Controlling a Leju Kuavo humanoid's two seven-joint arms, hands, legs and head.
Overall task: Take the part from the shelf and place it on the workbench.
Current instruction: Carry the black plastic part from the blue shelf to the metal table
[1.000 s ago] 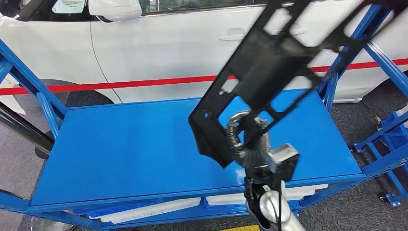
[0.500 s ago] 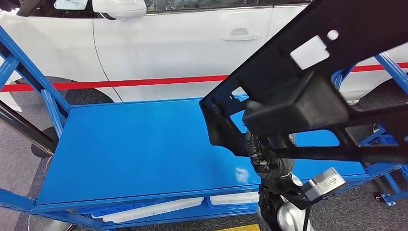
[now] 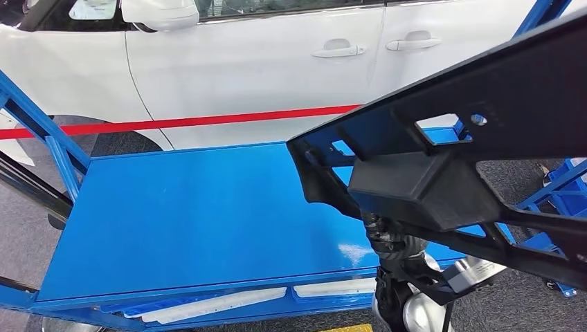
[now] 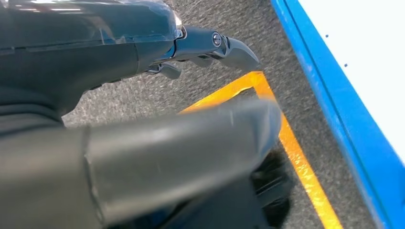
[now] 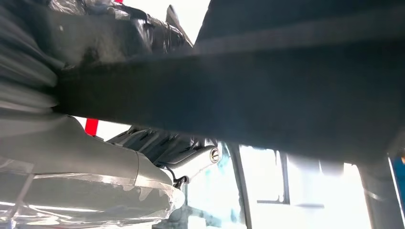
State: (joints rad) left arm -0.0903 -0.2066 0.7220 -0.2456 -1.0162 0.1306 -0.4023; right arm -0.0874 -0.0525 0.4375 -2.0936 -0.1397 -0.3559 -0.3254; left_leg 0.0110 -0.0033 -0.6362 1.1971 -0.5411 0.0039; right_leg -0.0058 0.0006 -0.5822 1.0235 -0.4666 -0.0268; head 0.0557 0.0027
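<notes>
Carrying was the step in hand: the part [image 3: 443, 173], a long black plastic frame with cut-outs and a boxy block in its middle, hung in the air over the right end of the blue workbench [image 3: 194, 214], clear of the top and tilted, one end low toward the bench's middle and the other rising out past the right edge of the head view. The right hand [image 3: 391, 238] came up from below and met the part at its underside; in the right wrist view the hand [image 5: 119, 162] lay close under a dark bar of the part [image 5: 296, 90], with fingers [image 5: 191, 157] curled toward it, so it read as gripping the part, though the exact hold was hidden. The left hand [image 4: 143, 157] hung low beside the bench's edge over grey carpet and a yellow floor line [image 4: 296, 148]; it held nothing, but with the thumb blurred and close to the lens I could not tell whether its fingers [image 4: 210, 45] were spread or closed. A white car [image 3: 277, 62] stood behind the bench with a red line [image 3: 187, 121] before it. By my reading the part was off the shelf and the placing not yet done. The next move called for levelling the part, bringing it down flat onto the bench top with its long ends kept clear of the blue uprights [image 3: 41, 131], and letting go only once it rested steady.
</notes>
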